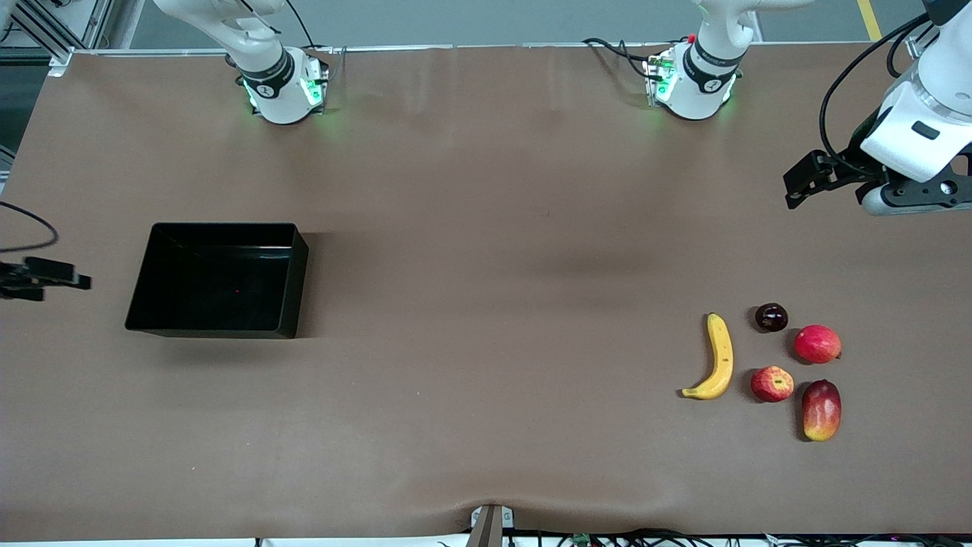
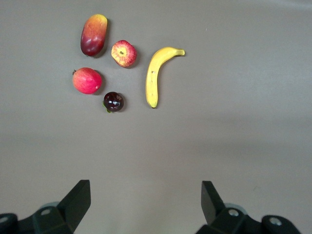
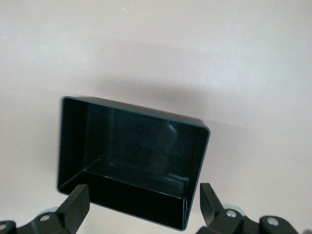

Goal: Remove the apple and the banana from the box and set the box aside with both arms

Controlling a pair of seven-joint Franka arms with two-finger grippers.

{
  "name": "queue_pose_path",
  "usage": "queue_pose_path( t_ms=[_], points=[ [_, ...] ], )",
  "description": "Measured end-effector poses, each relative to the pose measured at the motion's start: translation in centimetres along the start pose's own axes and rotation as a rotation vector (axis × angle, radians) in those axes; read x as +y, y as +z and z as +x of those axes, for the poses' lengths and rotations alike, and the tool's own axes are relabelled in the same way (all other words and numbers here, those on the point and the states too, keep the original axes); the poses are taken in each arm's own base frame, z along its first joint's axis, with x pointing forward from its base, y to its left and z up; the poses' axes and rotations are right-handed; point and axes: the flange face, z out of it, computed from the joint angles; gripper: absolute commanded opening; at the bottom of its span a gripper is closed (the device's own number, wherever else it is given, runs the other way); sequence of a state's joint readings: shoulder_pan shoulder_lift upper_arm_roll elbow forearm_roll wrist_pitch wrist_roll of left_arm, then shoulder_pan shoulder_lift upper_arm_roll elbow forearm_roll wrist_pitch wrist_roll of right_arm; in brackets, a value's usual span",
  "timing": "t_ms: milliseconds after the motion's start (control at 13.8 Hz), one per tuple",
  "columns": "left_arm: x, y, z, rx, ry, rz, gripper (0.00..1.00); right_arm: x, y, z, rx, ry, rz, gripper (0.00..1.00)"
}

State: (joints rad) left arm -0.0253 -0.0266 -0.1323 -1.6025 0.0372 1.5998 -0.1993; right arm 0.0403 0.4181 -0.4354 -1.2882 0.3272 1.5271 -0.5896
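Note:
The black box (image 1: 216,281) stands empty toward the right arm's end of the table; it also shows in the right wrist view (image 3: 126,146). The yellow banana (image 1: 720,357) and the red apple (image 1: 772,384) with yellowish patches lie side by side toward the left arm's end, and both show in the left wrist view, banana (image 2: 155,73) and apple (image 2: 124,53). My left gripper (image 1: 803,178) (image 2: 146,195) is open and empty over bare table, apart from the fruits. My right gripper (image 1: 42,279) (image 3: 145,202) is open and empty over the table beside the box.
Beside the apple lie a red-yellow mango (image 1: 822,410) (image 2: 93,35), a round red fruit (image 1: 817,343) (image 2: 87,80) and a small dark maroon fruit (image 1: 771,317) (image 2: 113,101). The arm bases (image 1: 285,87) (image 1: 691,83) stand along the table's back edge.

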Motion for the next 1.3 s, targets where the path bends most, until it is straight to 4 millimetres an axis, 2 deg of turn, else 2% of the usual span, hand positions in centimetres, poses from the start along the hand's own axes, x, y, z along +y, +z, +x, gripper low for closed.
queue_pose_path(
  t_ms=[145, 290, 507, 652, 869, 941, 1086, 1303],
  points=[
    [0.0, 0.0, 0.0, 0.0, 0.0, 0.0, 1.0, -4.3, -4.1, 1.0, 0.03, -0.079, -0.008, 1.0],
    [0.0, 0.0, 0.0, 0.0, -0.001, 0.0, 1.0, -6.9, -6.2, 1.3, 0.052, -0.095, -0.012, 1.0],
    [0.0, -0.1, 0.0, 0.001, -0.001, 0.0, 1.0, -10.0, -8.5, -0.5, 0.008, 0.106, 0.015, 1.0],
    [0.0, -0.3, 0.0, 0.007, -0.001, -0.001, 1.0, -12.5, -9.7, -1.7, -0.039, 0.169, -0.033, 1.0],
    [-0.6, -1.0, 0.1, 0.022, -0.008, -0.004, 1.0, -18.3, -10.2, -2.8, -0.058, 0.192, -0.104, 1.0],
    [-0.7, -1.2, 0.2, 0.026, -0.011, -0.005, 1.0, -19.2, -10.3, -3.5, -0.053, 0.205, -0.112, 1.0],
    [-0.8, -1.4, 0.2, 0.03, -0.012, -0.005, 1.0, -19.5, -10.2, -5.3, -0.02, 0.215, -0.11, 1.0],
    [-0.8, -1.4, 0.2, 0.03, -0.012, -0.005, 1.0, -17.7, -9.2, -8.6, -0.007, 0.26, -0.104, 1.0]
  ],
)
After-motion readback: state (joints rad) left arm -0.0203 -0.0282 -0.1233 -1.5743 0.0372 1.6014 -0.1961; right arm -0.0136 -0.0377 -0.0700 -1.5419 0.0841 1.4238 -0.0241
